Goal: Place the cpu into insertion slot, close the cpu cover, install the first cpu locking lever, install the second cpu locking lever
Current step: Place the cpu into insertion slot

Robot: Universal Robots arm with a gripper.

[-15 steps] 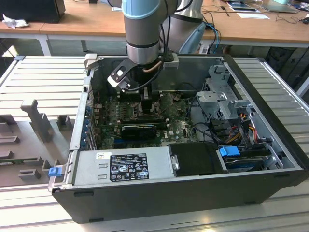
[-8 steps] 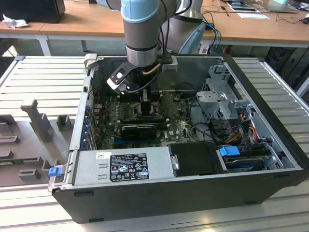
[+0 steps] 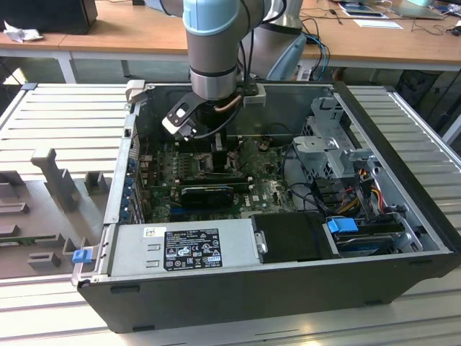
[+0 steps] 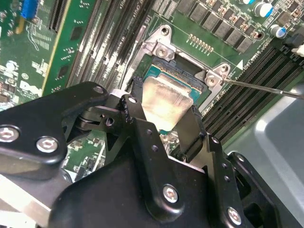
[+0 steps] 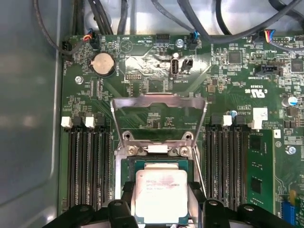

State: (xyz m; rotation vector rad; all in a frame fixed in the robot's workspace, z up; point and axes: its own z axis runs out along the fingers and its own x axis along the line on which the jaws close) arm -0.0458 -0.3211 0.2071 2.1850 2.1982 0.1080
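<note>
In both wrist views the cpu [image 4: 164, 97] [image 5: 161, 194], a flat silvery-beige square, lies level between my two black fingers [image 4: 195, 129] [image 5: 127, 202]. My gripper [image 4: 165, 118] [image 5: 161, 205] is shut on its two opposite edges. The chip sits in or just above the insertion slot [image 4: 184, 76] [image 5: 161, 164]; I cannot tell whether it is seated. The cpu cover [image 5: 159, 99], a silvery frame, stands swung open past the slot. A thin wire locking lever [image 4: 266, 89] [image 5: 201, 176] stands raised beside the slot. In the exterior view my gripper [image 3: 220, 155] reaches down into the open case.
Long black memory slots [image 5: 88, 166] [image 5: 228, 166] run on both sides of the socket. Cables [image 5: 190, 19] hang along the case wall behind the board. In the exterior view a grey power supply [image 3: 184, 249], a long black card [image 3: 209, 193] and a drive cage [image 3: 335, 148] crowd the case.
</note>
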